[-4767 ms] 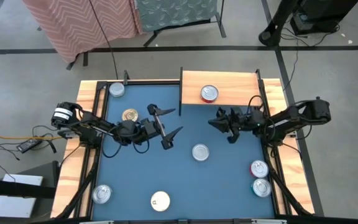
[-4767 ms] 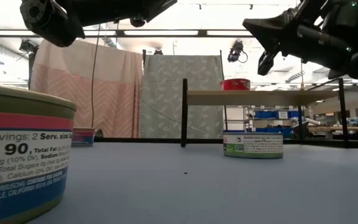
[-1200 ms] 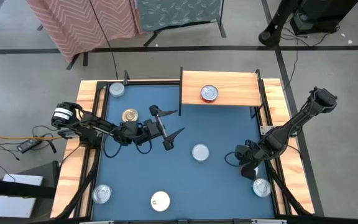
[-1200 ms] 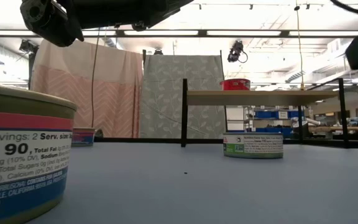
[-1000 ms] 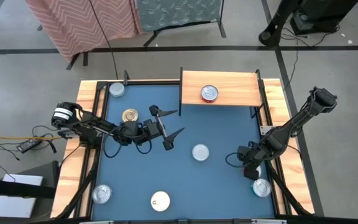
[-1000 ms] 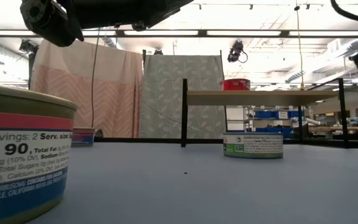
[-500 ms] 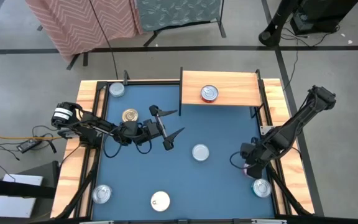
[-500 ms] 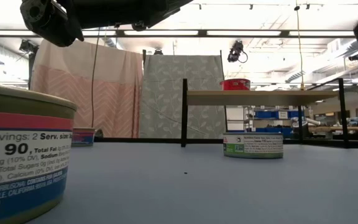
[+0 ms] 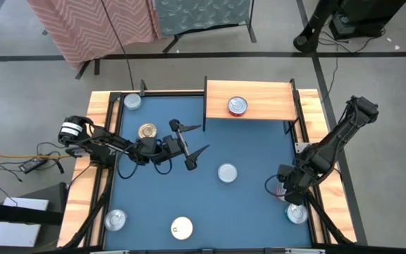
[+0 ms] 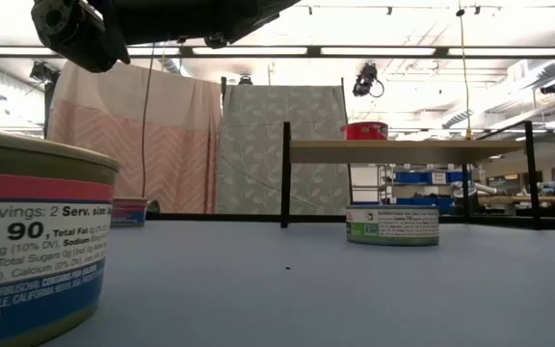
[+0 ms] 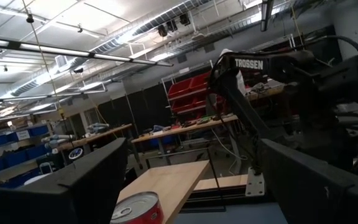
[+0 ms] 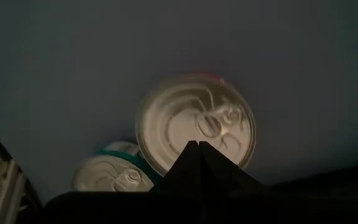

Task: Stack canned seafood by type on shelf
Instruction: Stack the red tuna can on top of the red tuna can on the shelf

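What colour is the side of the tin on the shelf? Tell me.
Red; the tin on the shelf shows it best in the low view.

Premises are a robotics workshop or lab: exposed ceiling ducts (image 11: 135,25) and strip lights (image 10: 258,50), workbenches (image 11: 185,127), red parts bins (image 11: 188,93), fabric screens (image 9: 97,25) on the concrete floor (image 9: 210,67), second robot arm (image 11: 241,99).

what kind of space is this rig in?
Likely a workshop or robotics lab: open ceiling with strip lights, red storage bins on racks, workbenches behind the blue table, and patterned fabric screens as a backdrop.
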Robot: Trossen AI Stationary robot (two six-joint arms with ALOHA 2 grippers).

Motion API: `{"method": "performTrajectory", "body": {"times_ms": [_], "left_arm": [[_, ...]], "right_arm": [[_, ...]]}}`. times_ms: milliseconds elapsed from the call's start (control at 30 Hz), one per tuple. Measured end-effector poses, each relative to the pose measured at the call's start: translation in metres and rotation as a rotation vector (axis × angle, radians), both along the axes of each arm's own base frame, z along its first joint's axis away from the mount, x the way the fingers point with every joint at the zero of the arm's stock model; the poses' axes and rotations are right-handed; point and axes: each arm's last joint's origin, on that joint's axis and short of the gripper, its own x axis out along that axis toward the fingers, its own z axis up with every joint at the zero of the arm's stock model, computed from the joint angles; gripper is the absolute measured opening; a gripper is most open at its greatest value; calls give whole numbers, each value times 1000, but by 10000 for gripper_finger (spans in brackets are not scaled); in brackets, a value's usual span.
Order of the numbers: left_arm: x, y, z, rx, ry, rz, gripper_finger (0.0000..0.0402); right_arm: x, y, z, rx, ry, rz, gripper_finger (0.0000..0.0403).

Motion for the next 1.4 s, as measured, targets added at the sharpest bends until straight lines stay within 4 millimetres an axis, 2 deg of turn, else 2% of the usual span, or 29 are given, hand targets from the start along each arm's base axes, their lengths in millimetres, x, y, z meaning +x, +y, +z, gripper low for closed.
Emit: {"method": "performTrajectory", "body": {"times_ms": [200,633,933,1400], "left_arm": [[0,0,0,2,0,1,362],[0,0,0,-1,-1,0,362],[0,0,0,-1,-4,0,362],[0,0,0,-2,-4,0,362]], "right_arm": [[-5,3,-14,41,41,-11,3],[-3,6,-36,104,-35,-10,3],[4,4,-41,119,-123,-23,3],[22,-10,-42,90,-220,8,3]]}}
